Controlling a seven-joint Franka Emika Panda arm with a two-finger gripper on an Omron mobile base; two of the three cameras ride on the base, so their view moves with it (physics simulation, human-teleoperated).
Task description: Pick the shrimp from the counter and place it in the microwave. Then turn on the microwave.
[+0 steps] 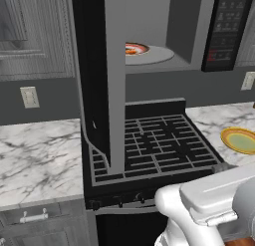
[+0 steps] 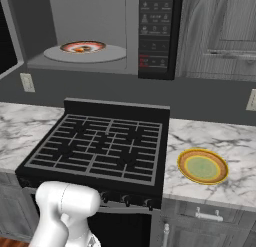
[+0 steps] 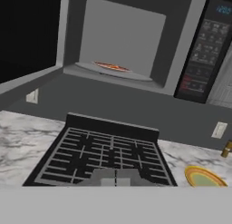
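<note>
The microwave (image 2: 130, 51) hangs above the stove with its door (image 1: 94, 65) swung wide open to the left. On its round turntable (image 2: 107, 55) lies a red-rimmed dish (image 2: 92, 44) with the shrimp (image 2: 80, 48), a small orange piece, on it; the shrimp (image 1: 131, 51) also shows past the door's edge and as a thin orange streak, the shrimp (image 3: 111, 66), from the hand. My gripper (image 3: 116, 178) hangs back over the stove's front, well below and short of the cavity, its tips together and nothing between them. The keypad panel (image 3: 201, 51) sits right of the cavity.
The black grated stove top (image 2: 100, 146) lies directly below the microwave. White marble counter (image 1: 30, 155) runs on both sides. A yellow-rimmed green plate (image 2: 202, 167) rests on the right counter. The open door juts out over the stove's left part. Wall sockets (image 1: 29, 96) sit on the backsplash.
</note>
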